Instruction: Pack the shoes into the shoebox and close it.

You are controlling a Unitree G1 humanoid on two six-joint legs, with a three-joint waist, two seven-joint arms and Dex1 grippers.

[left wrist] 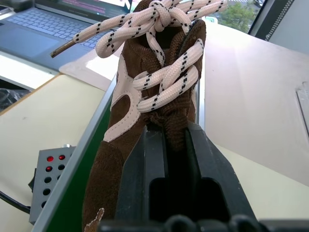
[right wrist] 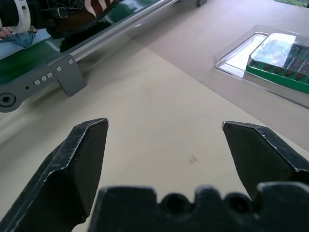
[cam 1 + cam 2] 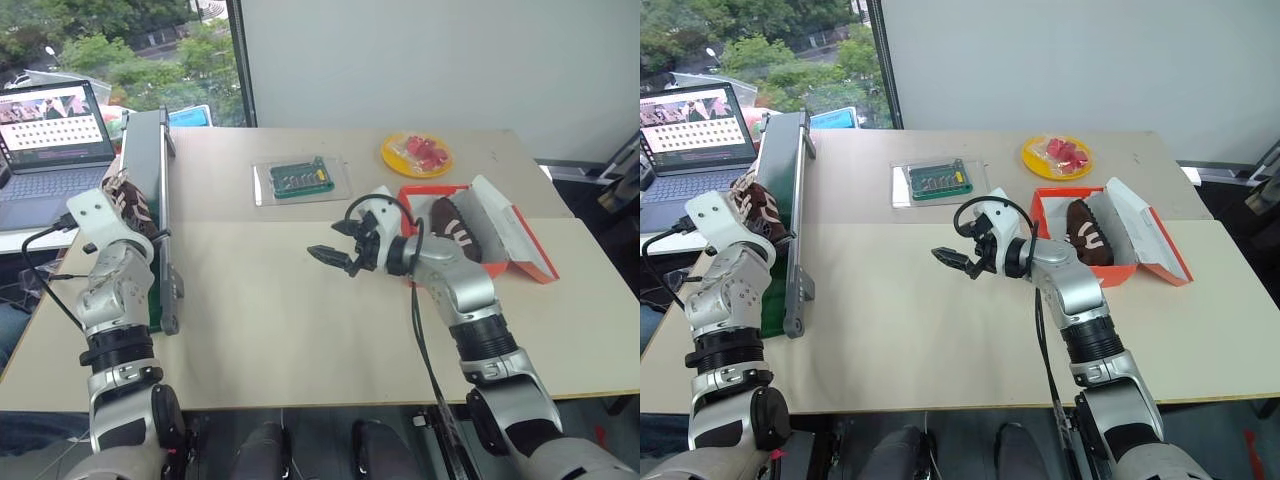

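One dark brown shoe with cream-white laces stands on the green belt at the far left of the table. My left gripper is shut on its upper, just below the laces. The other shoe lies inside the orange-red shoebox at the right. The box's flap lid is open and leans away to the right. My right gripper hovers open over the middle of the table, left of the box, with nothing between its fingers.
A green conveyor with a metal frame runs along the table's left side. An open laptop sits beyond it. A clear tray holding a green board and a yellow plate of red pieces lie at the back.
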